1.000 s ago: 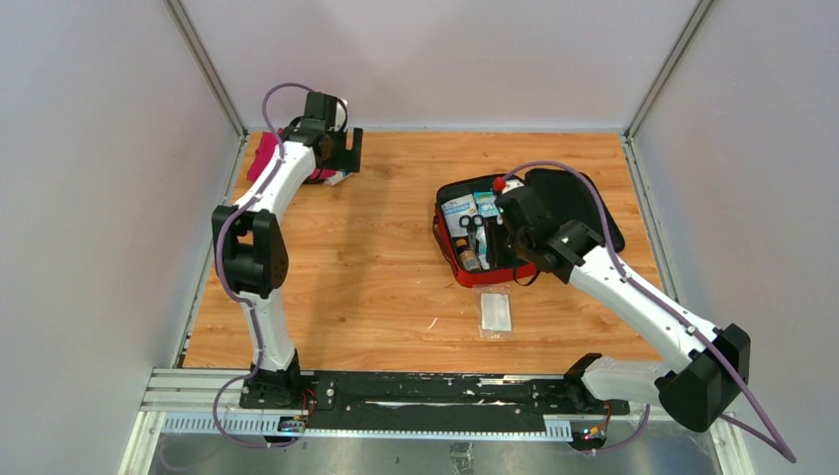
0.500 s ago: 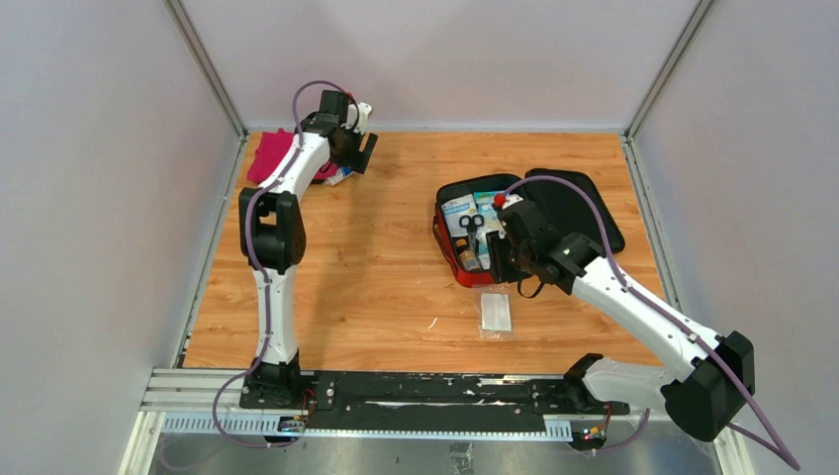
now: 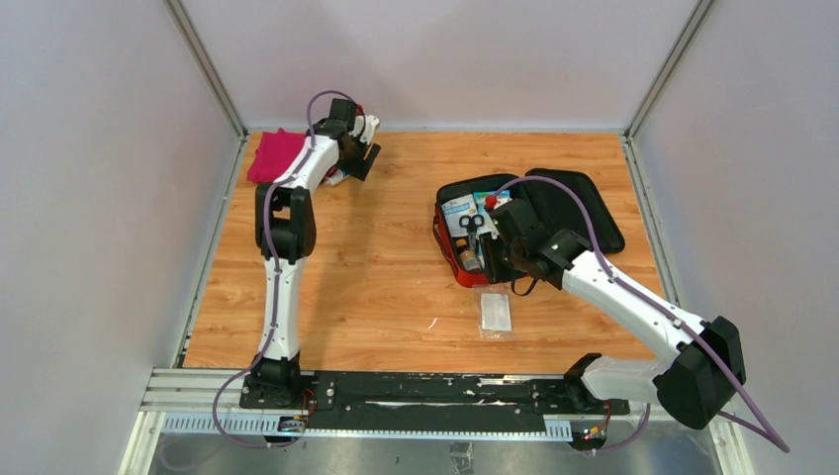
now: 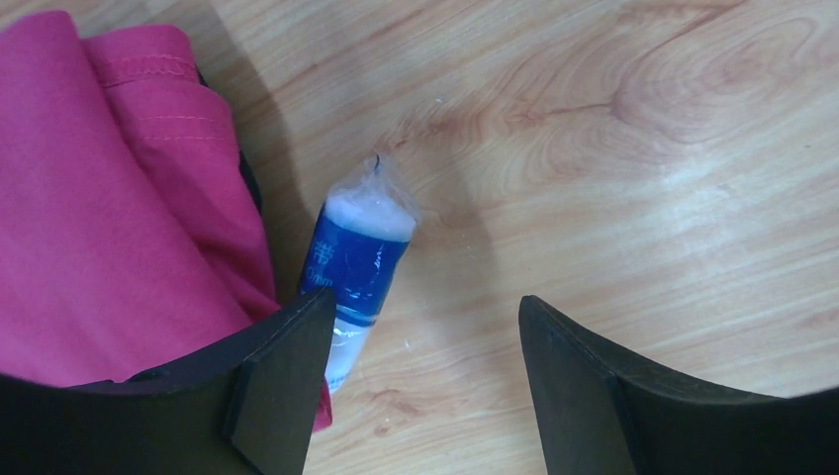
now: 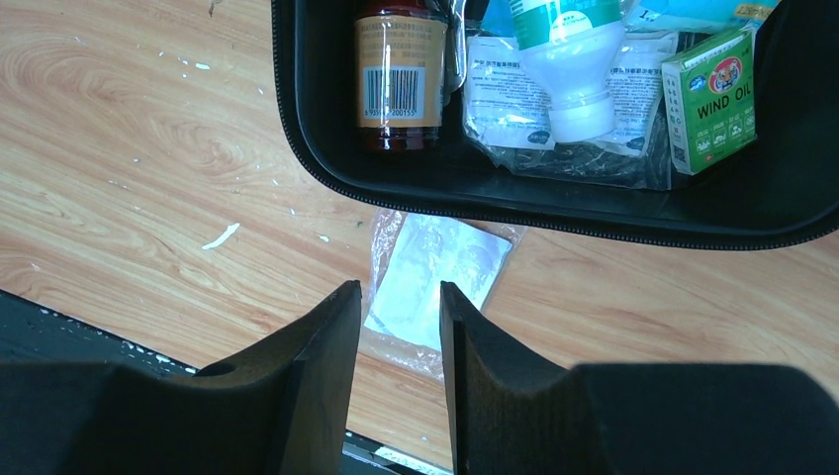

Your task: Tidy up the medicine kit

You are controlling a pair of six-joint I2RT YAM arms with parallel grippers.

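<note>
The medicine kit (image 3: 442, 240) lies open right of centre, red shell with black lining (image 5: 307, 119), its lid (image 3: 584, 203) flat to the right of it. Inside are a brown bottle (image 5: 399, 69), a white bottle (image 5: 567, 59), a green Wind Oil box (image 5: 707, 97) and scissors (image 3: 471, 222). My right gripper (image 5: 398, 287) hovers over the kit's near edge, jaws a little apart and holding nothing; a clear packet (image 5: 435, 272) lies on the table below. At the far left, my left gripper (image 4: 427, 300) stands open, with a blue-and-white wrapped roll (image 4: 356, 262) beside its left finger (image 4: 287, 366).
A folded pink cloth (image 4: 109, 198) lies in the far left corner (image 3: 275, 155), touching the roll. Grey walls close in the table on three sides. A black rail (image 3: 425, 391) with the arm bases runs along the near edge.
My left arm has come down towards the table, beside the pink cloth, and its jaws have narrowed. My right gripper has slid towards the kit's near edge.
</note>
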